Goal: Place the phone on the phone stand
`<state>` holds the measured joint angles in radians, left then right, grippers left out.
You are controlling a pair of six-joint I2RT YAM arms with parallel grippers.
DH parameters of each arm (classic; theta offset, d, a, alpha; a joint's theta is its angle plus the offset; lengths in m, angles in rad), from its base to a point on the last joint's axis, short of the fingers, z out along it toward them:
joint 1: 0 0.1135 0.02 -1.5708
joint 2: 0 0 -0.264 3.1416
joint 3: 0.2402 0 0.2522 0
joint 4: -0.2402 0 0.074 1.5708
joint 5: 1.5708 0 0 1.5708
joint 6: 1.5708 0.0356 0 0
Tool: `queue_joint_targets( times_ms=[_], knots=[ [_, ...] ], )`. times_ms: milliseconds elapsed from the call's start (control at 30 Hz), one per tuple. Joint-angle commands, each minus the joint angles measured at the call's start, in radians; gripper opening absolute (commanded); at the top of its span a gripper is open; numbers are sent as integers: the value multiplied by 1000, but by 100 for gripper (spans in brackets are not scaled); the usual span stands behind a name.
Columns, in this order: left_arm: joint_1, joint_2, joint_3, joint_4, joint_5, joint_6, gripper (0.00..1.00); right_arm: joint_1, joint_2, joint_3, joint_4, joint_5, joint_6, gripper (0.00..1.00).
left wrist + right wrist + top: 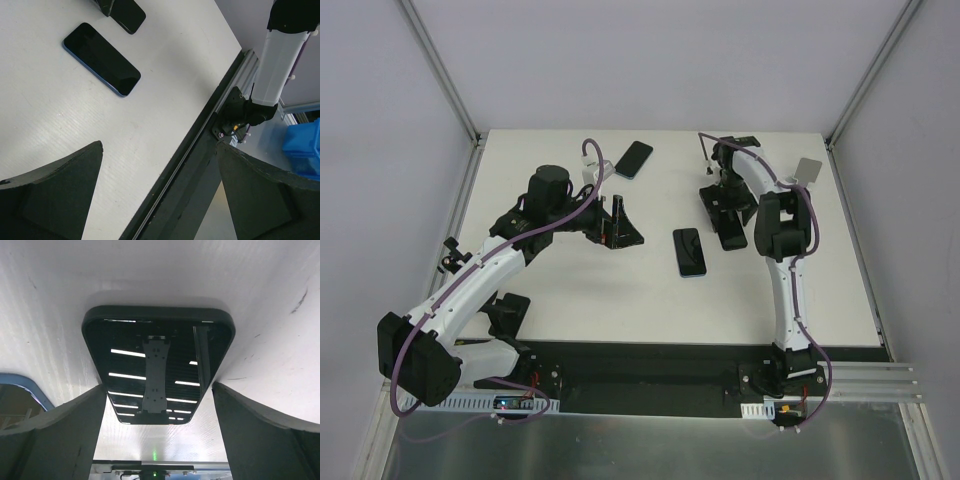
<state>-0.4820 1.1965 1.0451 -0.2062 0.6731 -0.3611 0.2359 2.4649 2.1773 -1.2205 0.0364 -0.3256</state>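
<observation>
A black phone [158, 360] lies flat on the white table, its glossy screen reflecting ceiling lights. My right gripper [159, 387] is open and points down over it, one finger on each side of its near end; from above, the gripper [725, 213] covers part of that phone [732, 238]. A blue-edged phone [689, 252] lies just to its left and also shows in the left wrist view [102, 59]. A third dark phone [633, 158] lies at the back. A small grey stand-like piece [808, 168] sits back right. My left gripper [620, 232] is open and empty above the table [159, 145].
The right arm's white link and base [280, 60] stand at the table's dark front edge [200, 150]. A blue bin [305, 150] sits beyond that edge. Grey walls close in the left, right and back sides.
</observation>
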Motion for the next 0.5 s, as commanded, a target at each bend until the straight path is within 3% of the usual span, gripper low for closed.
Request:
queue_joint_targets(
  times_ms=[0, 267, 367, 400, 467],
  knots=[
    [13, -14, 23, 36, 20, -7, 94, 19, 29, 45, -106, 36, 20, 89],
    [14, -15, 23, 37, 22, -7, 94, 20, 74, 144, -148, 26, 17, 85],
    [13, -14, 23, 37, 22, -7, 94, 20, 78, 144, -151, 22, 8, 67],
    [14, -15, 23, 36, 22, -9, 94, 20, 77, 144, -149, 22, 7, 56],
    [13, -14, 23, 36, 22, -7, 94, 20, 71, 135, -137, 20, 0, 50]
  ],
)
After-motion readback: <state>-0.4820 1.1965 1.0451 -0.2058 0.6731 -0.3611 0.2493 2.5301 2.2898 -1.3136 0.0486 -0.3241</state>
